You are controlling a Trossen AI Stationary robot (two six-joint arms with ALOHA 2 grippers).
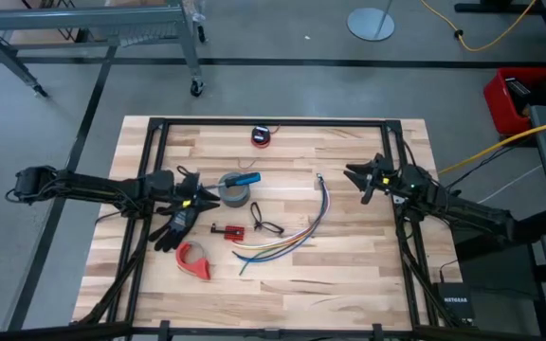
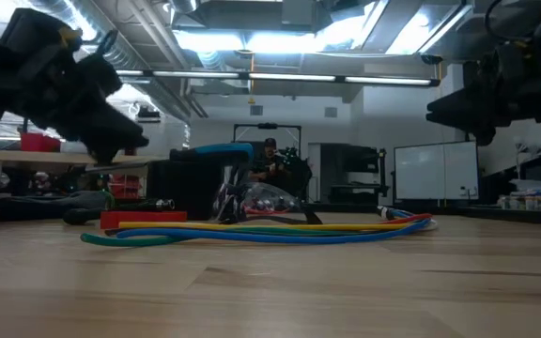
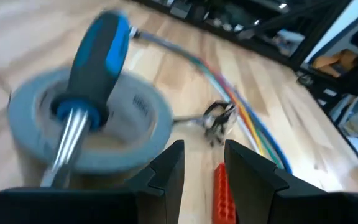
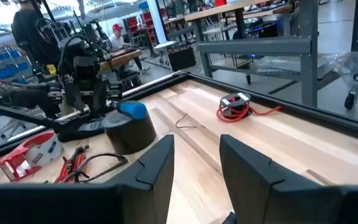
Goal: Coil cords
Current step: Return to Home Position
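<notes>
Red cord (image 1: 261, 135) sits coiled past the tape roll (image 1: 233, 193), looks done (left gripper (image 3: 203, 148), right gripper (image 4: 196, 142) both released, empty).

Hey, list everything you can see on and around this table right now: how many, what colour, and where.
red wire coil: one, red with a dark end piece, top middle of the table in the high view
tape roll: one, grey, left of centre
screwdriver: one, blue handle, lying across the roll's top
wire bundle: one, multicoloured, centre
safety glasses: one pair, black frame, beside the bundle
small tool: one, red, left of the safety glasses, kind unclear
tape dispenser: one, red, lower left
table: one, light wood
left pincer: open, empty, by the tape roll
right pincer: open, empty, over the right side
</notes>
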